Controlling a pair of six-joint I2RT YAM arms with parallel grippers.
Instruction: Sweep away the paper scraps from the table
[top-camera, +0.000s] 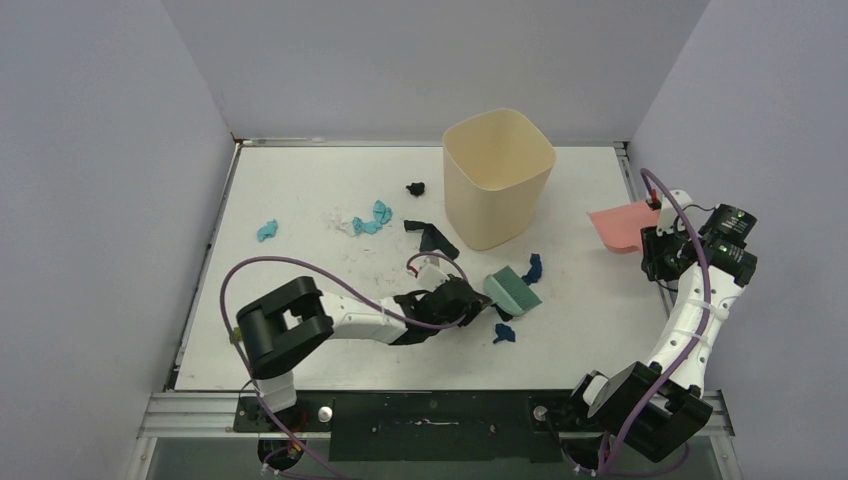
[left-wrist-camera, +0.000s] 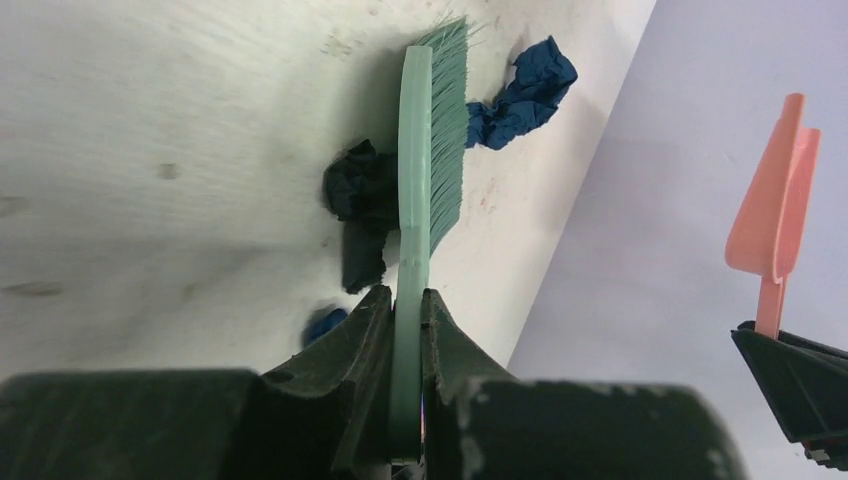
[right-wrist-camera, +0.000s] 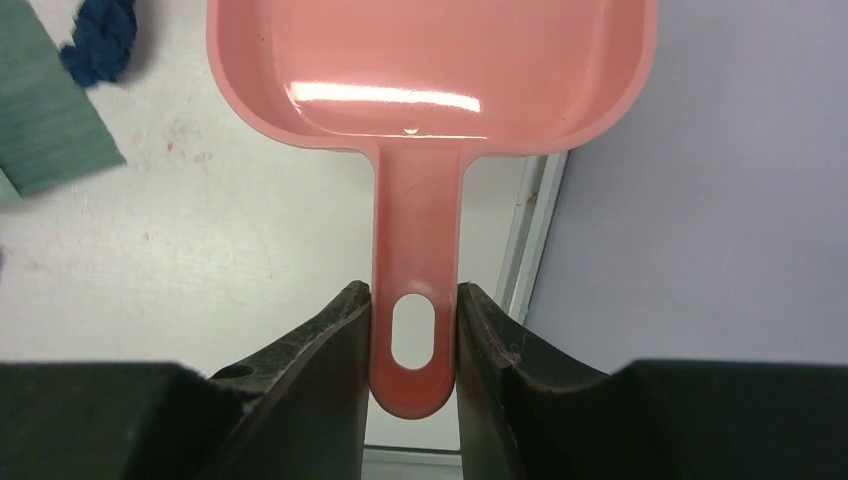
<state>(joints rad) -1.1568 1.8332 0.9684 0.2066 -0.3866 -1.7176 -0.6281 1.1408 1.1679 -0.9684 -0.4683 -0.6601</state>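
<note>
My left gripper (top-camera: 472, 300) is shut on the handle of the green hand brush (top-camera: 513, 291), whose bristles rest on the table (top-camera: 300, 180). In the left wrist view the gripper (left-wrist-camera: 408, 300) clamps the brush (left-wrist-camera: 430, 150), with a dark blue scrap (left-wrist-camera: 525, 95) by the bristles and a black scrap (left-wrist-camera: 360, 200) against its back. My right gripper (top-camera: 658, 245) is shut on the pink dustpan (top-camera: 620, 225), held above the table's right edge. The right wrist view shows the gripper (right-wrist-camera: 413, 300) on the dustpan's (right-wrist-camera: 430, 70) handle. Paper scraps lie scattered: teal (top-camera: 266, 230), teal (top-camera: 378, 217), white (top-camera: 343, 220), black (top-camera: 416, 187), dark blue (top-camera: 533, 267), dark blue (top-camera: 503, 333).
A beige bin (top-camera: 497, 175) stands at the back middle of the table. A dark paper strip (top-camera: 432, 236) lies just left of the bin. Metal rails edge the table, and grey walls close in on three sides.
</note>
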